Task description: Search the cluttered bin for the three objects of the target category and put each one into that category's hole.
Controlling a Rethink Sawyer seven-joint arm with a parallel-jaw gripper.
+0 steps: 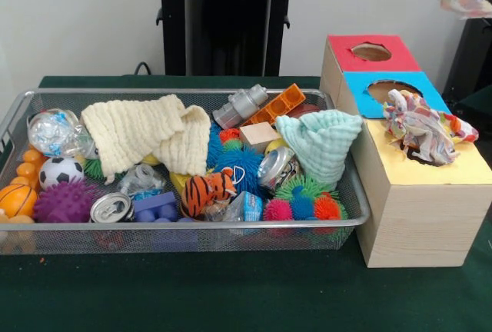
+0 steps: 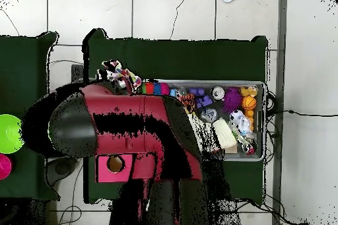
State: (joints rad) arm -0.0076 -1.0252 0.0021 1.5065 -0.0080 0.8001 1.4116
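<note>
Green cloth covers the tabletop (image 1: 231,293), which carries a wire-mesh bin (image 1: 192,228) and, just beside it, a wooden sorting box (image 1: 415,217) with red, blue and yellow top panels, each with a hole. In the overhead view the red and black arm (image 2: 132,127) spreads over the box and the adjoining end of the bin. The claw is closed on a multicoloured patterned rag, held up above the box.

Another multicoloured patterned rag (image 1: 419,128) lies bunched on the yellow panel, over its hole. Inside the bin, a cream knitted cloth (image 1: 146,132) and a mint-green knitted cloth (image 1: 323,144) rest on top of the clutter: a striped tiger toy (image 1: 206,190), a purple spiky ball (image 1: 65,203), a small soccer ball (image 1: 60,170), cans, blocks.
</note>
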